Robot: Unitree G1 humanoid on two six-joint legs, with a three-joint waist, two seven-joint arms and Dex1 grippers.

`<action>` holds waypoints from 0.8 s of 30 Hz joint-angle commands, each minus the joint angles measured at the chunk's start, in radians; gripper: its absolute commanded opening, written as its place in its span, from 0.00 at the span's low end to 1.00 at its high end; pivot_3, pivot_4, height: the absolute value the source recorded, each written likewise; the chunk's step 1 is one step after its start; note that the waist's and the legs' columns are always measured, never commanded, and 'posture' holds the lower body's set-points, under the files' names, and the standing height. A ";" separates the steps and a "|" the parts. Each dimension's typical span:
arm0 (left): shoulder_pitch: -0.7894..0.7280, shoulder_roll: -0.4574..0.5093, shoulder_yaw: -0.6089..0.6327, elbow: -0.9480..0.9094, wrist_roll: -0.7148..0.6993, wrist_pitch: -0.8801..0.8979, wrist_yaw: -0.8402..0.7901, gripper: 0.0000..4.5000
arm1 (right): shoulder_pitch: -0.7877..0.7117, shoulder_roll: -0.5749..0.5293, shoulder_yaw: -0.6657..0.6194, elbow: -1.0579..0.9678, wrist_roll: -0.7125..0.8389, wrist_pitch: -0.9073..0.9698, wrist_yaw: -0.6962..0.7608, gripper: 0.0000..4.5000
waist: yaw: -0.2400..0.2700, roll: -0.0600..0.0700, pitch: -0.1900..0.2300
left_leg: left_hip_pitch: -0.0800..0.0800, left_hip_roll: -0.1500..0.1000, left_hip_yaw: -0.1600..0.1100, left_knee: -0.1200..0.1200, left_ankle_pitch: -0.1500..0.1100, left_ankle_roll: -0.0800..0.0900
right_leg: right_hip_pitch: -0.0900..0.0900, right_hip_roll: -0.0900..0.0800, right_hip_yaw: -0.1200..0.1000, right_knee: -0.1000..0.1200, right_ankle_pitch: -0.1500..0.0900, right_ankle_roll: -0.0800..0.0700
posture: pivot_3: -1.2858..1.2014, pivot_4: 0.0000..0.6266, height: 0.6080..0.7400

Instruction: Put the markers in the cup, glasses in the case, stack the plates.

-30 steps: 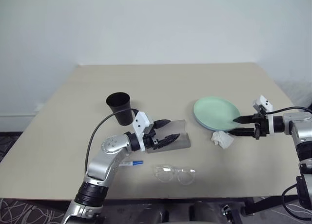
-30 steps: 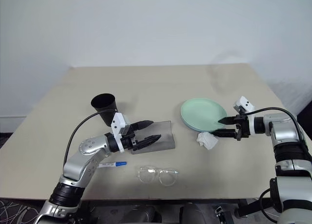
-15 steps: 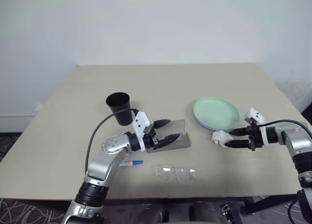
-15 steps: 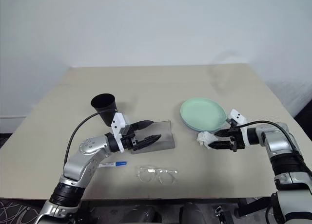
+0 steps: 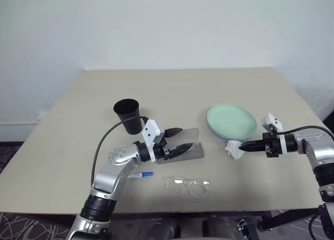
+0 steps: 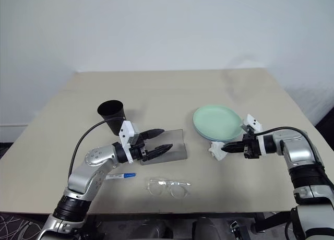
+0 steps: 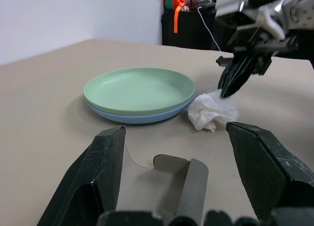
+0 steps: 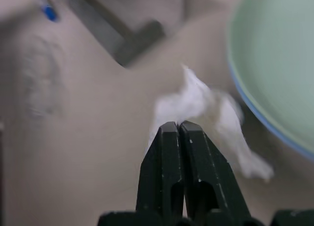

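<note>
Table (image 5: 172, 88) was beige, everything sat on it. Plates (image 5: 231, 120) were already stacked, mint green on top of light blue, toward the right side. Cup (image 5: 128, 115) was black, upright, on the left-centre, mouth up. Case (image 5: 189, 146) was grey, lying open near the middle, between cup and plates, one flap standing up.

Left gripper (image 5: 176, 140) hung level right over the case with its fingers spread wide, nothing between them. Right gripper (image 5: 242, 146) was pinched fully closed with its tips at a crumpled white tissue (image 5: 233, 148) lying just beside the plates' near rim; whether it had the tissue clamped or was merely touching it, couldn't tell.

Glasses (image 5: 187, 185) were clear-framed, lying flat near the table's front edge, in front of the case, not touching it. One marker (image 5: 141, 174) with a blue cap lay flat left of the glasses, partly under the left forearm. Contents of the cup couldn't be made out.
</note>
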 commanded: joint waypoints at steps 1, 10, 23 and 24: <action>-0.021 0.000 0.012 -0.012 -0.001 -0.018 0.000 0.77 | -0.037 -0.019 -0.069 -0.049 0.074 0.029 0.005 0.01 | 0.000 0.000 0.000 | 0.000 0.000 0.000 0.000 0.000 0.000 | 0.000 0.000 0.000 0.000 0.000 0.000 | 0.52 0.00 1.00; -0.022 -0.002 0.009 -0.006 0.001 -0.025 -0.002 0.77 | -0.103 -0.030 -0.073 0.017 0.051 -0.009 -0.045 0.01 | 0.000 -0.001 0.000 | 0.000 0.001 0.000 0.000 0.000 0.000 | 0.000 0.000 0.000 0.000 0.000 0.000 | 0.52 0.00 1.00; -0.024 -0.002 0.008 0.000 0.003 -0.025 -0.003 0.77 | -0.044 -0.038 0.001 0.061 -0.004 -0.017 -0.049 0.58 | 0.005 -0.001 0.000 | 0.000 0.001 0.001 0.000 0.000 0.000 | -0.001 0.000 0.000 0.000 0.000 0.000 | 0.52 0.00 1.00; -0.024 -0.002 0.008 0.000 0.003 -0.025 -0.004 0.77 | -0.040 -0.037 0.005 0.060 -0.006 -0.018 -0.049 0.58 | 0.005 -0.001 0.000 | 0.000 0.001 0.001 0.000 0.000 0.000 | 0.000 0.000 0.000 0.000 0.000 0.000 | 0.52 0.00 1.00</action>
